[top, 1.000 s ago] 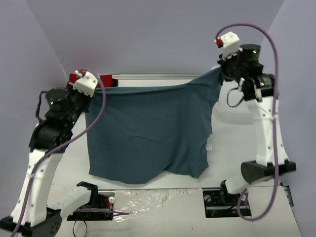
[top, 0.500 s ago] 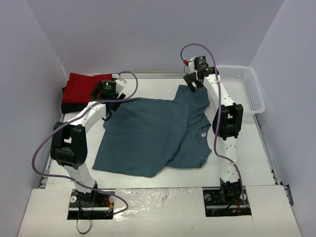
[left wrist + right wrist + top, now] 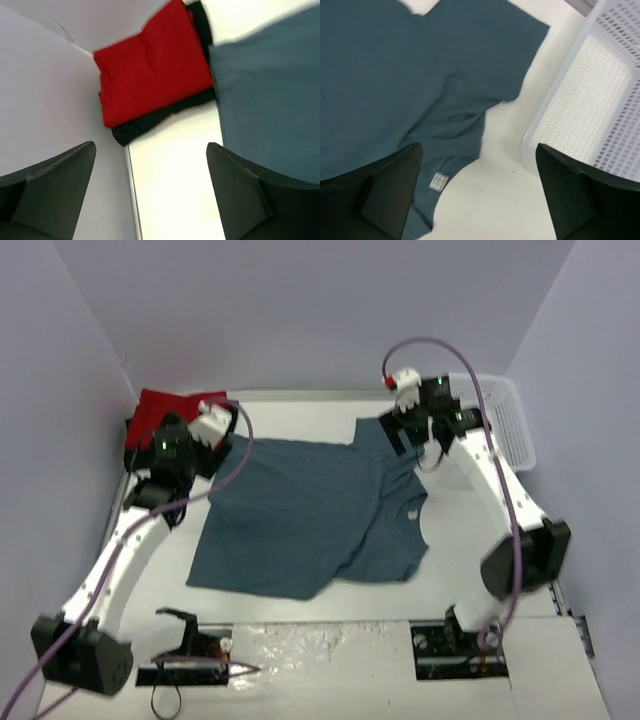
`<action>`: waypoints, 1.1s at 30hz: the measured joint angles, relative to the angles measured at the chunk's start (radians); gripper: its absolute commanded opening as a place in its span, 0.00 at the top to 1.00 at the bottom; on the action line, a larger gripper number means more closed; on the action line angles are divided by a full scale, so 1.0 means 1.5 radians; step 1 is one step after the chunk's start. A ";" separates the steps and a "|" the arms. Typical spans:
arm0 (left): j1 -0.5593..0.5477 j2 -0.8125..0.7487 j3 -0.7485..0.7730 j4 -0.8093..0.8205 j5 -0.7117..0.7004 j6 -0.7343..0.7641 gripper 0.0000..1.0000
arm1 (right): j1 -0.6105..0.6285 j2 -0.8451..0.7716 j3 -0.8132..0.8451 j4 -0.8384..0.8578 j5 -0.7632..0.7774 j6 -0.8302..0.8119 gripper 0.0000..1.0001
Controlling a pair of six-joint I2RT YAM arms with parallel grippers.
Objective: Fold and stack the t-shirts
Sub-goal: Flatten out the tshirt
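**Operator:** How are things lying?

**Spotter:** Both your left gripper [image 3: 151, 147] and right gripper [image 3: 480, 147] are hanging with jaws apart, gripping nothing. The teal t-shirt [image 3: 310, 510] is lying on the table [image 3: 470, 530], rumpled, with its right side doubled over itself.

**Operator:** What are you worrying about?

**Spotter:** You are working just beside the red t-shirt [image 3: 150, 75], which is sitting on the black t-shirt [image 3: 150, 122]. Reaching for the teal edge there, you are risking a snag on that stack. On the right you are hovering near the basket [image 3: 580, 90] and could be nudging it. And if you are folding over those creases, you are likely locking in a crooked fold.
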 measured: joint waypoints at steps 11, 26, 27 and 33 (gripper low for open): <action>0.001 -0.130 -0.239 -0.158 0.102 0.031 0.71 | 0.014 -0.201 -0.342 -0.020 -0.076 -0.003 0.61; 0.001 0.134 -0.113 -0.031 0.133 -0.060 0.98 | 0.014 0.114 -0.089 -0.001 -0.070 0.000 1.00; 0.001 0.158 -0.096 -0.025 0.133 -0.066 0.98 | 0.014 0.142 -0.065 -0.001 -0.065 0.000 1.00; -0.002 0.280 -0.038 0.016 0.132 -0.094 0.98 | 0.014 0.268 0.013 0.007 -0.041 0.003 1.00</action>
